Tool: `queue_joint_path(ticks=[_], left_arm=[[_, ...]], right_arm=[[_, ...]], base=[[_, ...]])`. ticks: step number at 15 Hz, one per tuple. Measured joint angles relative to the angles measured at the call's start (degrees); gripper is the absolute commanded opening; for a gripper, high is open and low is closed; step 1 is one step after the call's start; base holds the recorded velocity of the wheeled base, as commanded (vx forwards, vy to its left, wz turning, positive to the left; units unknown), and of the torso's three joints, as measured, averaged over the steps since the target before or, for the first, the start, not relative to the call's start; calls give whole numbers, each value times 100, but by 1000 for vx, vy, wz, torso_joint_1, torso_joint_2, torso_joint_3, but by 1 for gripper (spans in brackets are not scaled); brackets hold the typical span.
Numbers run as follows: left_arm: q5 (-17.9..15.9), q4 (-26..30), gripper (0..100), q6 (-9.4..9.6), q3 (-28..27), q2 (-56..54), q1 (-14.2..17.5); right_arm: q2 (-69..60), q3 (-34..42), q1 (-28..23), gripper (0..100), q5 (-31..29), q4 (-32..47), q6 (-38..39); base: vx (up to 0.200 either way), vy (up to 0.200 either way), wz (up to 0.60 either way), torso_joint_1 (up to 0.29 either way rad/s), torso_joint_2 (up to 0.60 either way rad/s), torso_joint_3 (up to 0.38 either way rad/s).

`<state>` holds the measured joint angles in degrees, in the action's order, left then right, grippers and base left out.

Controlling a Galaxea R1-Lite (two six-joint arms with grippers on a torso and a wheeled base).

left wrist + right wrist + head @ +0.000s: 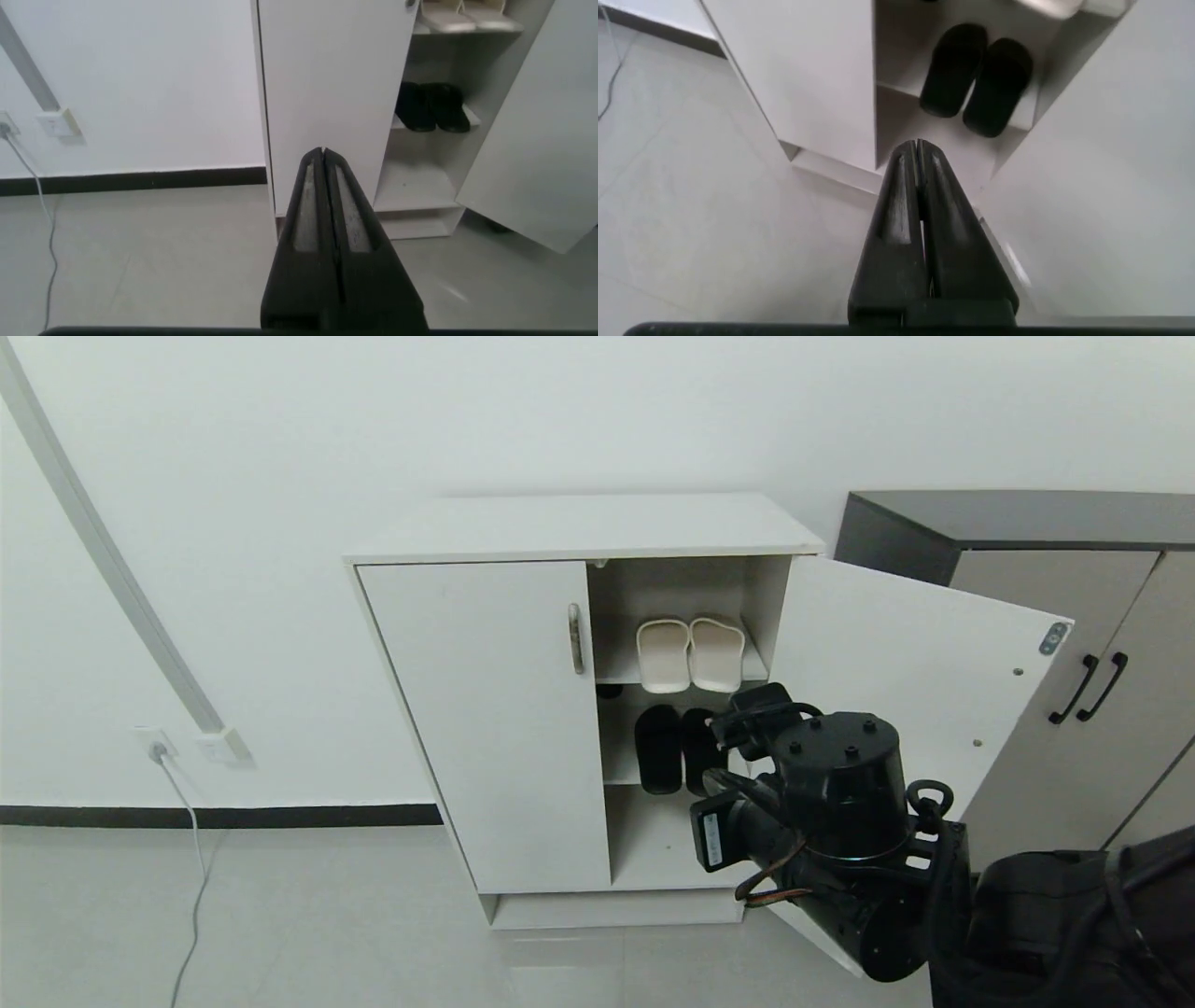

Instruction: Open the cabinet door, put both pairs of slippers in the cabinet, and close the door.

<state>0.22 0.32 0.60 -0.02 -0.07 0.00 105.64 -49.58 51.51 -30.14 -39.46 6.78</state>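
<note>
The right gripper (918,147) has its two fingers pressed flat together with nothing between them, and it points down toward the lower front of the cabinet (579,527), just outside the opening and apart from the shelves. Behind it the right arm (831,803) is bent in front of the open right door (896,663), which is swung wide outward. The left gripper (323,154) is likewise closed on nothing, held farther back over the floor (327,933) and facing the shut left door (485,709) with its metal handle (576,637). Inside, the black slippers (670,749) lie side by side on the middle shelf, their near ends just over its front edge. The beige slippers (691,655) sit touching each other on the upper shelf, also reaching its front edge. The cabinet stands on pale grey tiles against a white wall with a black skirting strip (215,816). A socket (154,744) with a white cable (196,859) is off to the left under a slanted grey conduit (103,551), and a grey cupboard (1074,616) with black handles stands to the right.
</note>
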Motion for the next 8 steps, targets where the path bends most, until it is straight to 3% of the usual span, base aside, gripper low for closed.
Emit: queue_joint_path(ticks=[8], left_arm=[[0, 4, 0, 0, -5, 0, 0]], right_arm=[[0, 50, -5, 0, 0, -4, -62]], base=[[0, 0, 0, 178, -494, -319]])
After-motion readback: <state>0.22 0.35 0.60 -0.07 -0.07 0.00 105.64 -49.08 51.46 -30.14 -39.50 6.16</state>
